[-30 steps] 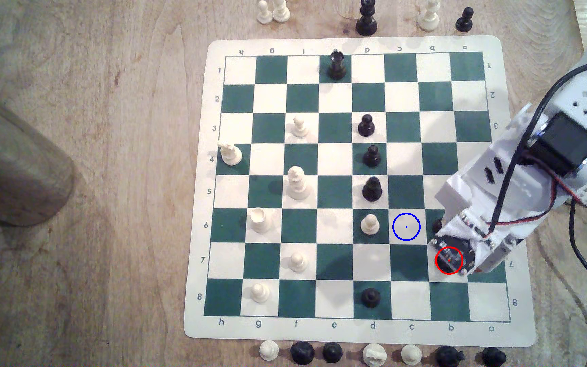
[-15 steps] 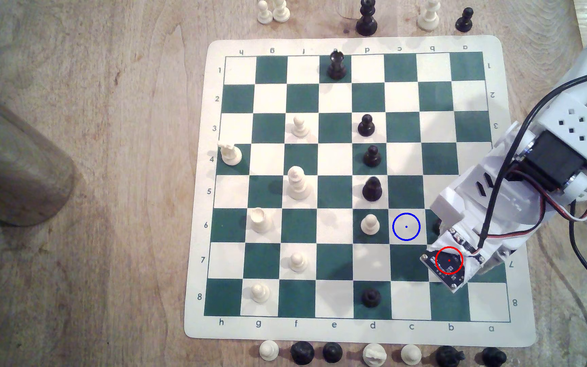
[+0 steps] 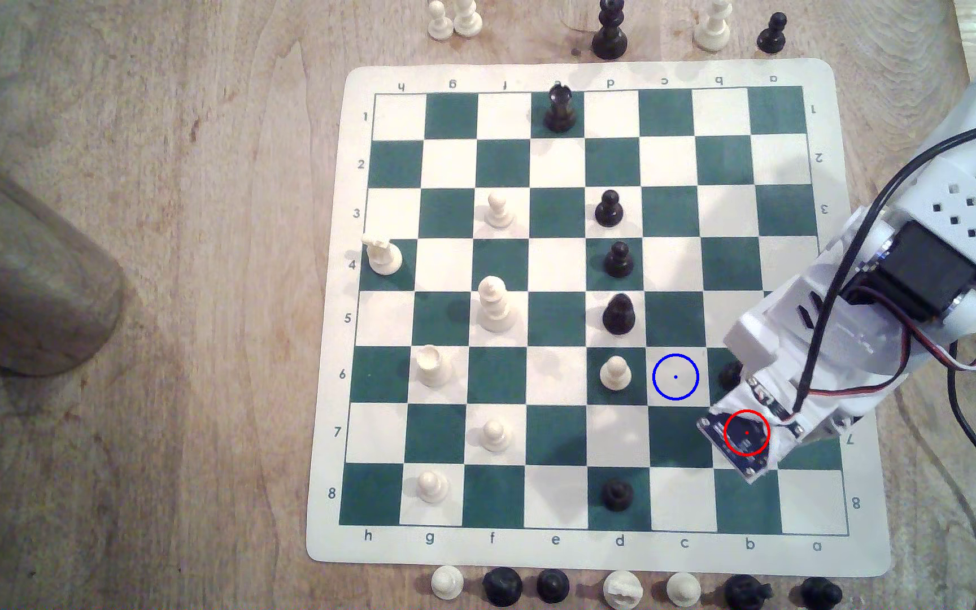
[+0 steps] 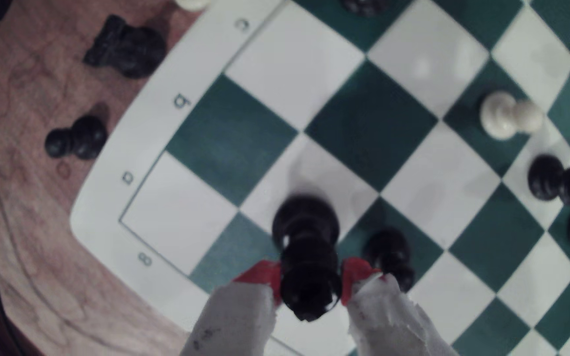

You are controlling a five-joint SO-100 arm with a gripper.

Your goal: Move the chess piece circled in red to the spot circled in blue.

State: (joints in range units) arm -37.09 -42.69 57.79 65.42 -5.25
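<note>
- My jaws point(image 4: 311, 284) were closed on the chess piece point(image 4: 306, 253), red pads touching both its sides, base over a cream square near the board's point(image 3: 327, 352) corner marked a and 8.
- The spot point(image 3: 675, 377) lay bare, one column nearer the board's middle and one row up.
- On the board I counted seven white pieces, with one black pawn point(image 4: 391, 253) just beside my grasp.
- Seven pieces lined the tabletop point(image 3: 180, 410) along the near edge, five along the far edge.
</note>
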